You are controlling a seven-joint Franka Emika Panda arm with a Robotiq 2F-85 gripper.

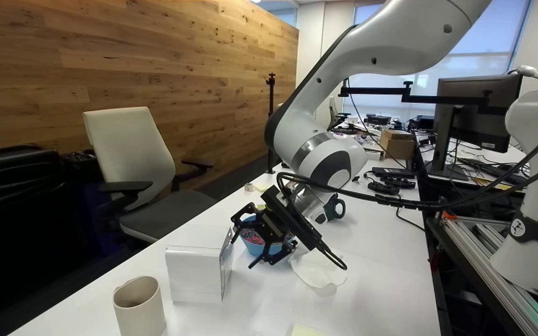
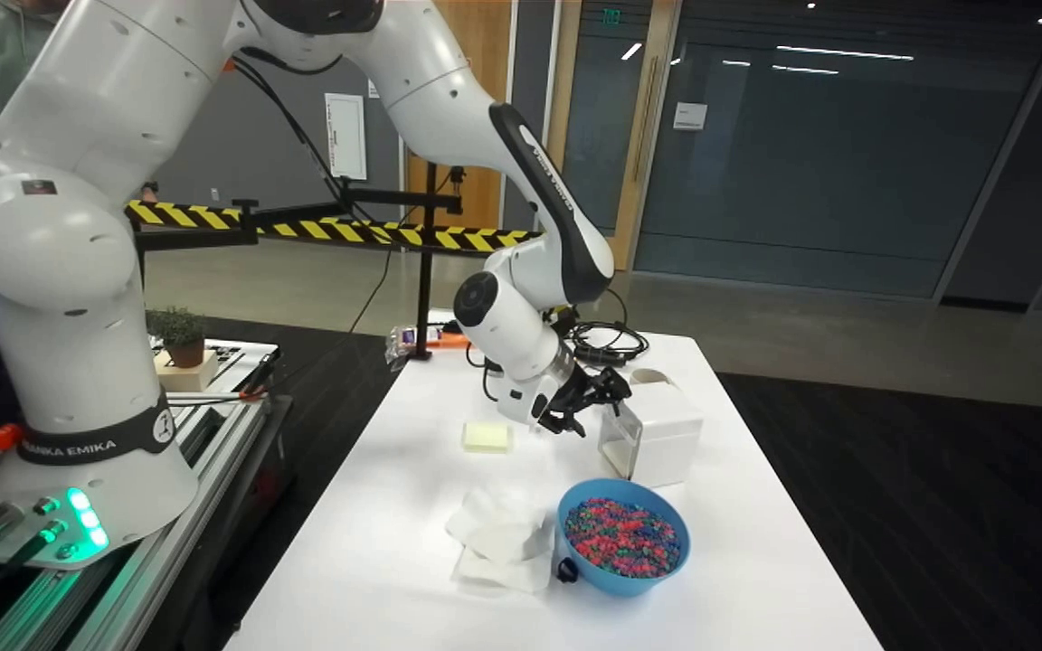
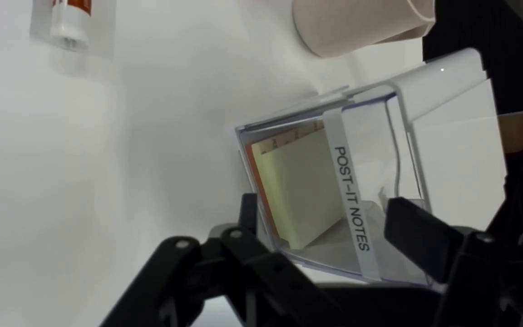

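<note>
On this white desk (image 2: 756, 588), the Post-it holder (image 2: 668, 441) faces the hand (image 3: 326, 217) — presumably placed that way to keep its notes (image 3: 309, 190) visible. That hand, spread wide, seems to hold nothing; in the wrist view, a beige cup (image 3: 357, 27) stands at the holder's twelve o'clock.

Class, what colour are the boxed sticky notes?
The notes are mostly pale yellow, clearest in the wrist view.
</note>
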